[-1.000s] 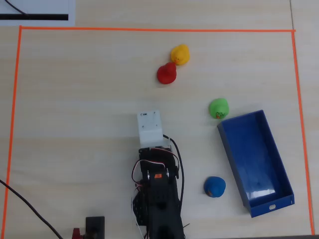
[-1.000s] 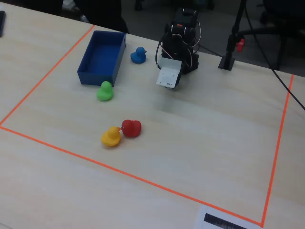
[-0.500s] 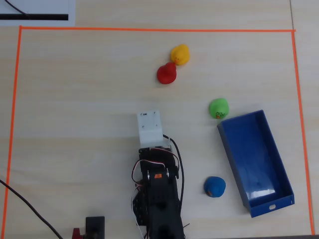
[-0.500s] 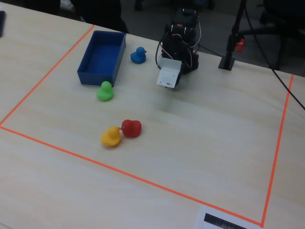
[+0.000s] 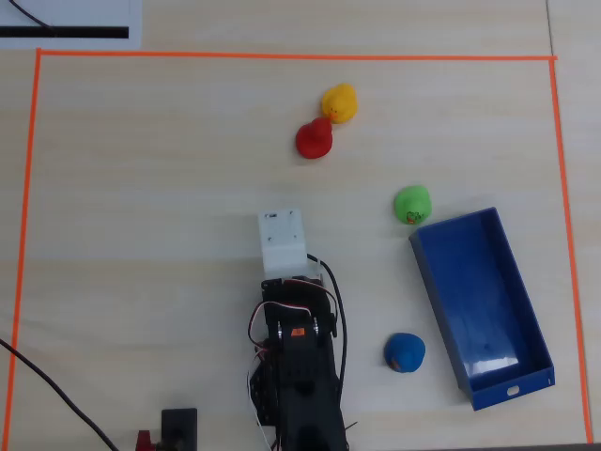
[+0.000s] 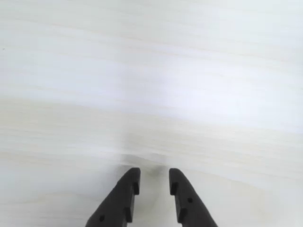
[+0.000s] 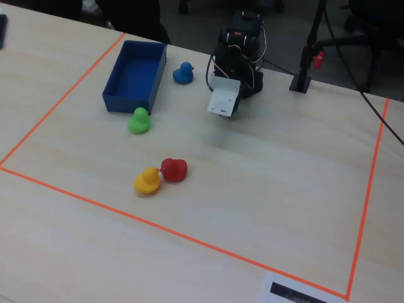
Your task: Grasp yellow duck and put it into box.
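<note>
Overhead: yellow duck (image 5: pixel 339 102) touching red duck (image 5: pixel 314 139); only wrist view shows pincer (image 6: pixel 154 176), narrow, empty.

A red duck (image 5: pixel 314 139) is sitting on my table (image 5: pixel 141 188), well inside the orange tape border (image 5: pixel 282 56); the fixed view shows it too (image 7: pixel 173 169). A green duck (image 5: pixel 411 204) is resting farther right in the overhead view, and a blue duck (image 5: pixel 405 352) is lying nearer the bottom edge. A white sheet with a black bar (image 5: pixel 66 28) is lying outside the tape at top left. A black cable (image 5: pixel 56 395) is trailing across the bottom-left corner.
</note>
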{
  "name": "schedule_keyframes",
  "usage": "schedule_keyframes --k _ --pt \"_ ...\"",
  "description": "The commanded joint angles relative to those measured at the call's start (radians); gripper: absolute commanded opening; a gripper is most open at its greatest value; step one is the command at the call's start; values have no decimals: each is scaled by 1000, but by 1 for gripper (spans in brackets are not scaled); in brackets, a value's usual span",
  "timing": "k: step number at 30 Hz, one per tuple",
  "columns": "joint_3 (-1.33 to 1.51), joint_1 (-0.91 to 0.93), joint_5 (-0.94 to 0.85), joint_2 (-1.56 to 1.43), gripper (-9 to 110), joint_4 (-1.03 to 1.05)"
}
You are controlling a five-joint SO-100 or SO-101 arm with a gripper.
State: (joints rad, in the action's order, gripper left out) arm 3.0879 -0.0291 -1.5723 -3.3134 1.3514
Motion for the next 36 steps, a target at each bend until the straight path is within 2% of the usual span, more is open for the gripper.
schedule_keyframes --k 1,6,10,15,18,24,36 --pt "12 -5 0 2 5 3" --pt "12 2 0 2 5 3" --pt "11 -6 -9 2 0 -3" --pt "-12 20 18 3 0 -184" --pt "-54 28 58 52 5 -321" --pt "-189 28 206 268 9 -597" --pt "-666 55 388 871 10 -805"
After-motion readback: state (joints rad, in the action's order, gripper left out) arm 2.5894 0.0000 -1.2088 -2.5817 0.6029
